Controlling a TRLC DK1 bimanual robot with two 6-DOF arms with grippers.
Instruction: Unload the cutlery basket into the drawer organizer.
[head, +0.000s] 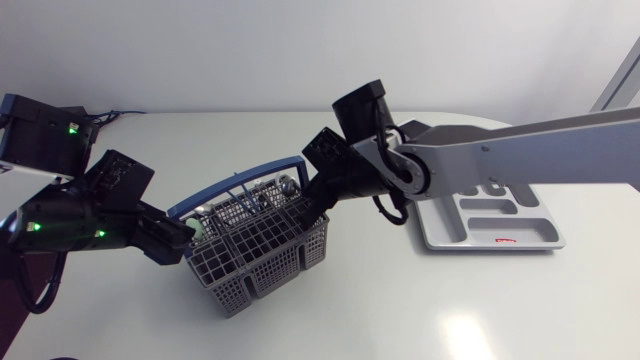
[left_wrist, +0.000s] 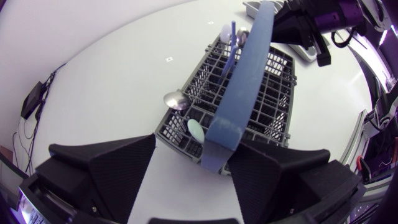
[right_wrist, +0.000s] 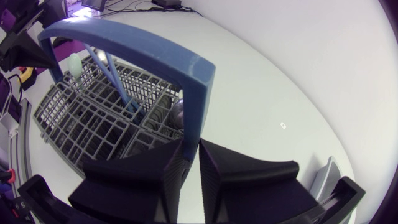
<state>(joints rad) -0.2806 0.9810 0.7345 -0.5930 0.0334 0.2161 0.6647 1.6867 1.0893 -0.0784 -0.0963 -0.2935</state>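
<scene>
**Q:** Fig. 1, left side. What does the left gripper (left_wrist: 194, 155) hold?

**A:** Nothing. Its fingers stand wide apart at the left end of the basket (head: 300, 262). The foot of the blue handle (head: 228, 187) lies between them, close against one finger and clear of the other.

**Q:** And the basket itself?

**A:** It sits on the table left of centre, still loaded. A spoon (left_wrist: 176, 99) and several other pieces stand in its compartments.

**Q:** The right gripper (right_wrist: 193, 171)?

**A:** It has reached past the middle to the basket's right end. Its fingers are clamped from both sides on the handle's upright there.

**Q:** Where is the organizer (head: 440, 235)?

**A:** At the far right, well apart from the basket and partly hidden under the right arm. The compartments that show hold no cutlery.

**Q:** Which step is in hand?

**A:** Probably an early one: turning the basket by its handle, with unloading not yet begun.

**Q:** What does the next move call for?

**A:** Most likely the right gripper turns the basket straight, then lets it go. The open left gripper would draw back to the left of the basket.
</scene>
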